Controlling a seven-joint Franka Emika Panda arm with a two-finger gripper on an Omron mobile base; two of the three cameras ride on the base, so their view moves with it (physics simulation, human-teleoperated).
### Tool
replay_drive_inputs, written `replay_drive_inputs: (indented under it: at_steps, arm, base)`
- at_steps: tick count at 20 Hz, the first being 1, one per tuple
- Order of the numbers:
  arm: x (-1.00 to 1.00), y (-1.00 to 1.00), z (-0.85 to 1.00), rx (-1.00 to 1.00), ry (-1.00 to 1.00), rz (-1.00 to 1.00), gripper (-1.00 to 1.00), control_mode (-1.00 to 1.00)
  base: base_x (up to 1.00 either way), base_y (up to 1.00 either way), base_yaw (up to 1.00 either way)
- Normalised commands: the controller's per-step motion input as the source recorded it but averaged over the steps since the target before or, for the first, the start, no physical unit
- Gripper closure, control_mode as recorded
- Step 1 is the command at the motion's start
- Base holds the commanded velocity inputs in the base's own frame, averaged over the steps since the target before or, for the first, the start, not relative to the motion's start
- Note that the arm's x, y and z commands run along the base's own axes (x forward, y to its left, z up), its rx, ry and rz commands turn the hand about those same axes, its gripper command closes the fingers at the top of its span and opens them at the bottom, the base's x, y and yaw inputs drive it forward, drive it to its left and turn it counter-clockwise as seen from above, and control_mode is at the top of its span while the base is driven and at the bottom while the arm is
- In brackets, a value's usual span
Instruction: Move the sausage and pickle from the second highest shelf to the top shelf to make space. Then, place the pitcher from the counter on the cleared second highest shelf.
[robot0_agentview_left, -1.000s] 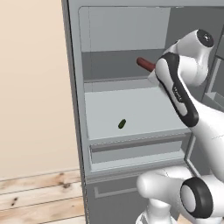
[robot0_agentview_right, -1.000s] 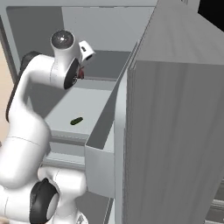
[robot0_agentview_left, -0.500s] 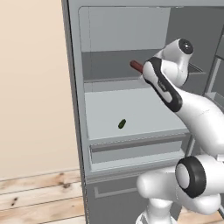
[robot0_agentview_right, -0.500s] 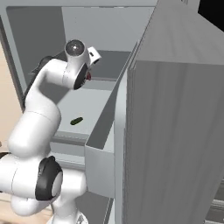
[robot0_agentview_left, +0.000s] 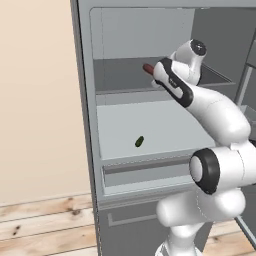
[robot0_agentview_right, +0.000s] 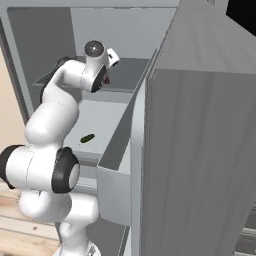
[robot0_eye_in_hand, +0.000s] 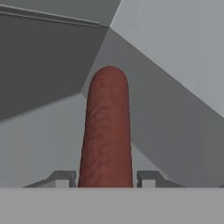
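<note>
Bare top shelf (robot0_agentview_left: 120, 75) beyond sausage (robot0_eye_in_hand: 107, 131)

I grip the slim red-brown sausage (robot0_eye_in_hand: 107, 131) between my fingertips, its rounded end (robot0_agentview_left: 148, 68) poking out over the shaded dark grey top shelf (robot0_agentview_left: 120, 75). The tiny dark green oval pickle (robot0_agentview_left: 139, 142) lies on the pale, brightly lit second highest shelf (robot0_agentview_left: 165, 125).

We see the sausage (robot0_eye_in_hand: 107, 131) in the claw (robot0_eye_in_hand: 105, 178) with a matt, faintly pebbled red-brown skin. Beneath the claw the top shelf (robot0_agentview_left: 120, 75) looks smooth, dull grey; lower, the pickle (robot0_agentview_left: 139, 141) shows a slight sheen on smooth pale shelf (robot0_agentview_left: 165, 130).
</note>
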Motion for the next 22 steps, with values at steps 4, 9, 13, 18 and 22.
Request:
replay_drive_inputs:
  at_steps: [4, 9, 13, 18, 22]
  arm:
    - [0.82, 0.00, -0.05, 0.00, 0.03, 0.00, -1.00, -1.00]
    - [0.49, 0.00, -0.14, -0.02, 0.00, 0.00, -1.00, -1.00]
    - [0.18, 0.00, -0.12, -0.01, -0.05, -0.02, -1.00, -1.00]
    - [-0.02, 0.02, 0.00, -0.01, -0.07, 0.00, -1.00, -1.00]
    - [-0.35, 0.16, 0.04, -0.04, -0.08, 0.00, -1.00, -1.00]
  base:
    - [0.00, 0.00, 0.00]
    - [0.00, 0.00, 0.00]
    - [0.00, 0.00, 0.00]
    - [0.00, 0.00, 0.00]
    - [0.00, 0.00, 0.00]
